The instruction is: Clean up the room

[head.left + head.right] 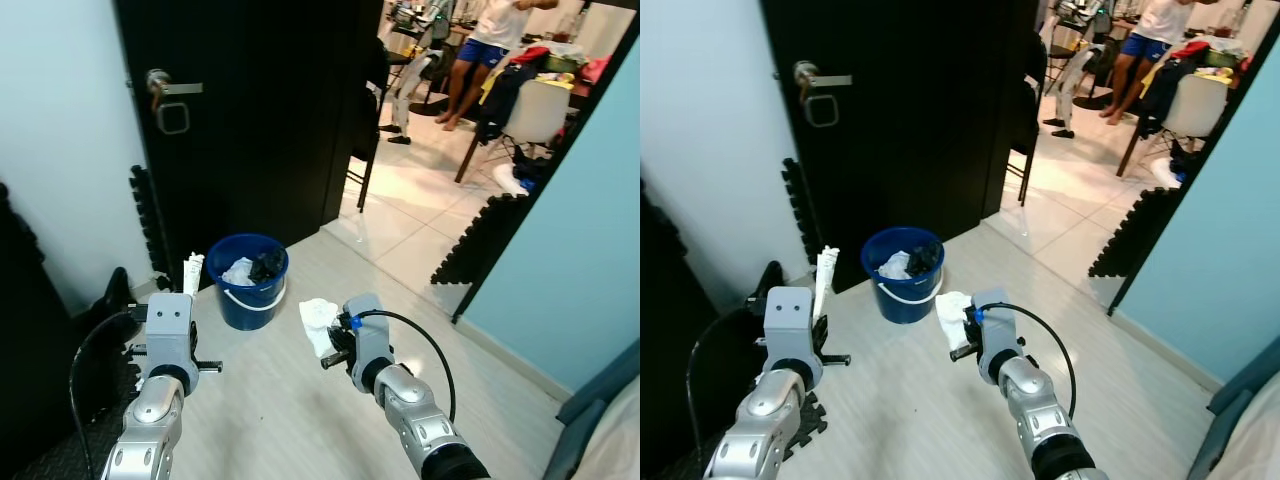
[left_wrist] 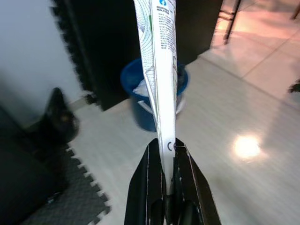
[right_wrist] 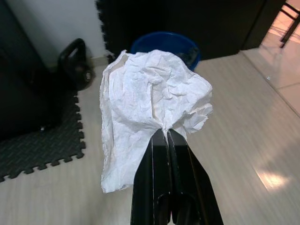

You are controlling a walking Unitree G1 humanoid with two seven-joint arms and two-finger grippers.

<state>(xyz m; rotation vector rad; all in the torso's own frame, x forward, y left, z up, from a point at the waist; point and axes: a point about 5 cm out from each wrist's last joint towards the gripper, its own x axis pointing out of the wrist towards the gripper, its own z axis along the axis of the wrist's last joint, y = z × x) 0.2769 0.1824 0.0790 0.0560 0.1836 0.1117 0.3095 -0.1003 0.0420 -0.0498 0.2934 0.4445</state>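
The robot stands on a pale floor (image 1: 300,420) before one blue bucket (image 1: 248,282), which sits against a black door (image 1: 250,110). The bucket already holds crumpled white paper and something dark.

Both arms are raised, and each gripper carries one item. The left gripper (image 2: 168,161) has its two black fingers clamped on the lower end of one flattened white tube (image 2: 159,70) with printed text, which stands upright from the gripper; in the head views the tube (image 1: 824,280) rises just left of the bucket. The right gripper (image 3: 165,136) has its fingers pressed together on one crumpled white tissue (image 3: 150,110), pinched near its middle so that the paper bulges above and hangs down to one side. In the head views the tissue (image 1: 318,322) is held near and slightly right of the bucket, above the floor.

On the left, one dark kettlebell (image 3: 77,63) rests by the white wall (image 1: 60,150), beside black foam floor mats (image 3: 42,150). Far right, through the open doorway, a person (image 1: 490,45) in a white top and blue shorts stands near a chair (image 1: 530,110) piled with clothes.
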